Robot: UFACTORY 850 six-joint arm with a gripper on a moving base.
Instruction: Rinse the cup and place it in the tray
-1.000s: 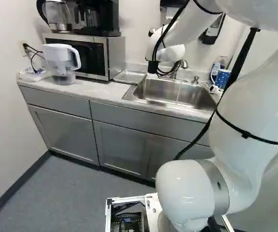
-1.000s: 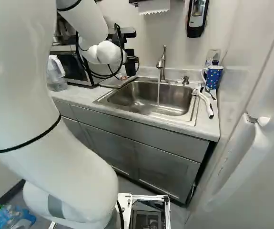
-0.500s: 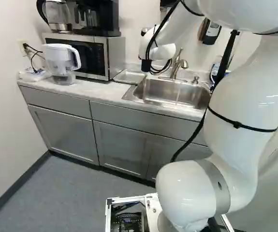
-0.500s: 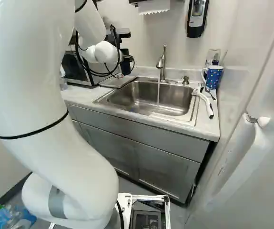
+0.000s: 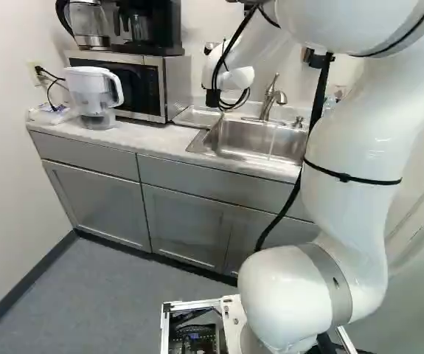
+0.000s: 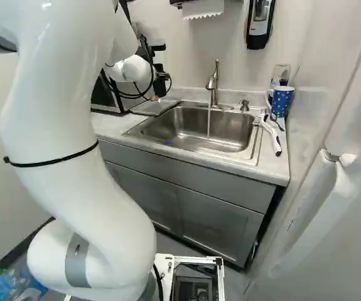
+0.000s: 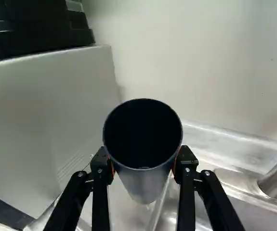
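Note:
In the right base view my gripper [image 6: 162, 76] is a small black shape at the arm's far end, left of the faucet; its fingers are hidden there. The wrist view shows the gripper [image 7: 144, 166] shut on a cup [image 7: 143, 185], one finger against each side. The cup is dark inside and grey outside, its open mouth facing the camera. Left of the sink lies the shallow metal tray [image 5: 195, 116]; in the wrist view its pale surface shows beyond and below the cup. Water runs from the faucet [image 6: 213, 84] into the sink [image 6: 189, 128].
The microwave [image 5: 141, 85] stands close beside the tray, with a coffee maker [image 5: 149, 29] on top, and a water pitcher [image 5: 96, 96] to its left. Right of the sink are a blue dotted mug [image 6: 281, 101] and a white-handled brush [image 6: 271, 135]. A wall rises behind the counter.
The arm has swung left in the left base view, carrying the gripper and cup from near the faucet toward the tray and microwave. The base has stayed put, and the water still runs.

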